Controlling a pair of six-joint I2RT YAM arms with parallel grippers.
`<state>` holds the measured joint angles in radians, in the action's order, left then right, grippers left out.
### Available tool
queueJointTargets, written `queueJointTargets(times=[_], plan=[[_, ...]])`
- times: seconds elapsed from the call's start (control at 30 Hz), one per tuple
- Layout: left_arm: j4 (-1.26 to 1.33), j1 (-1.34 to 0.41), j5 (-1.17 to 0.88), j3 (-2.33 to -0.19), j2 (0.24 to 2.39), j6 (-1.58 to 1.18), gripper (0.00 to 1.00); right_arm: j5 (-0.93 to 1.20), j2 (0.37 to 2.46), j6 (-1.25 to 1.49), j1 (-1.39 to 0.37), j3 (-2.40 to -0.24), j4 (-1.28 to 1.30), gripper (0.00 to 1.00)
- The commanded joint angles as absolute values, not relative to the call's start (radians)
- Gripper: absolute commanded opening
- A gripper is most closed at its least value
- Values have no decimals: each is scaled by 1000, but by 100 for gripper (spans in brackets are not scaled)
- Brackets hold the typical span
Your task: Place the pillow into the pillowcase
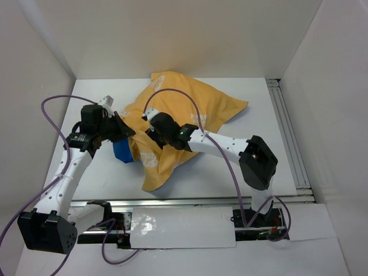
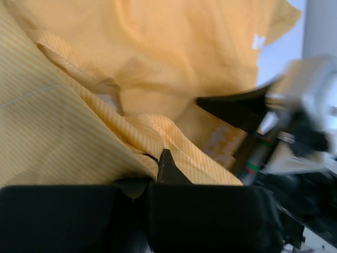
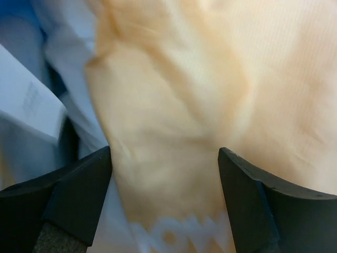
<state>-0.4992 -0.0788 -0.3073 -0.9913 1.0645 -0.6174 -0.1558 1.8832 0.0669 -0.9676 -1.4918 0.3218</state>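
Observation:
The orange-yellow pillowcase [image 1: 190, 112] lies crumpled across the middle of the white table, and a patch of the blue pillow [image 1: 122, 151] shows at its left edge. The rest of the pillow is hidden. My left gripper [image 1: 124, 130] is at that left edge, shut on the pillowcase's striped hem [image 2: 152, 138]. In its wrist view the left gripper [image 2: 158, 169] has fabric pinched between its black fingers. My right gripper [image 1: 150, 119] hovers over the pillowcase just right of the left one. It is open [image 3: 164, 182], with orange cloth [image 3: 174, 121] and white lettering [image 3: 179, 237] beneath and nothing gripped.
White enclosure walls stand left, back and right. A metal rail [image 1: 289, 135] runs along the table's right side and another [image 1: 190, 201] along the front. Purple cables [image 1: 54, 106] loop above both arms. The right arm's elbow [image 1: 257, 163] sits at the right front.

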Motion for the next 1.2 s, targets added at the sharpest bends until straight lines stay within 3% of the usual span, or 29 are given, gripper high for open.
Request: queueJointTargets(times=[0.0, 0.2, 0.23, 0.3, 0.57, 0.6, 0.63, 0.67, 0.7, 0.73, 0.83, 0.9, 0.93, 0.97, 1.0, 1.1, 1.13, 1.17], plan=[[-551, -69, -85, -983, 1081, -655, 0, -222, 1735, 92, -962, -1494, 339, 87], [-571, -69, -2, -983, 1023, -690, 0, -285, 1634, 85, -962, -1433, 266, 87], [-571, -69, -2, -983, 1009, -690, 0, -276, 1625, 75, -962, -1424, 256, 82], [-571, -69, -40, -983, 1009, -690, 0, -246, 1603, 60, -962, -1408, 224, 80], [-558, -78, -85, -911, 1009, -692, 0, -207, 1727, 3, -962, -1417, 258, 85], [-574, -78, -66, -901, 1025, -701, 6, -234, 1745, 3, -962, -1431, 288, 85], [-596, -78, -31, -910, 1034, -712, 36, -289, 1761, 29, -962, -1445, 302, 85], [-657, -78, -9, -923, 1046, -712, 57, -313, 1785, 29, -962, -1454, 313, 85], [-688, -78, 17, -940, 1069, -727, 85, -330, 1786, 29, -962, -1463, 322, 85], [-716, -78, 40, -977, 1080, -738, 100, -340, 1796, 40, -962, -1463, 336, 85], [-755, -78, 95, -1012, 1091, -747, 100, -366, 1796, 64, -962, -1439, 345, 85], [-755, -78, 104, -1012, 1091, -756, 100, -358, 1784, 75, -962, -1427, 345, 52], [-727, -78, 104, -1022, 1104, -756, 100, -357, 1758, 92, -962, -1416, 345, 25], [-727, -78, 95, -1022, 1126, -747, 100, -338, 1746, 92, -962, -1416, 345, 7], [-727, -78, 95, -1031, 1138, -747, 100, -325, 1717, 92, -962, -1416, 336, 0], [-710, -87, 39, -1045, 1160, -735, 95, -247, 1668, 68, -962, -1416, 302, 0], [-698, -87, 22, -1045, 1160, -735, 83, -220, 1636, 58, -962, -1416, 279, 0], [-666, -87, 6, -1028, 1160, -721, 78, -192, 1620, 58, -962, -1416, 279, 0]])
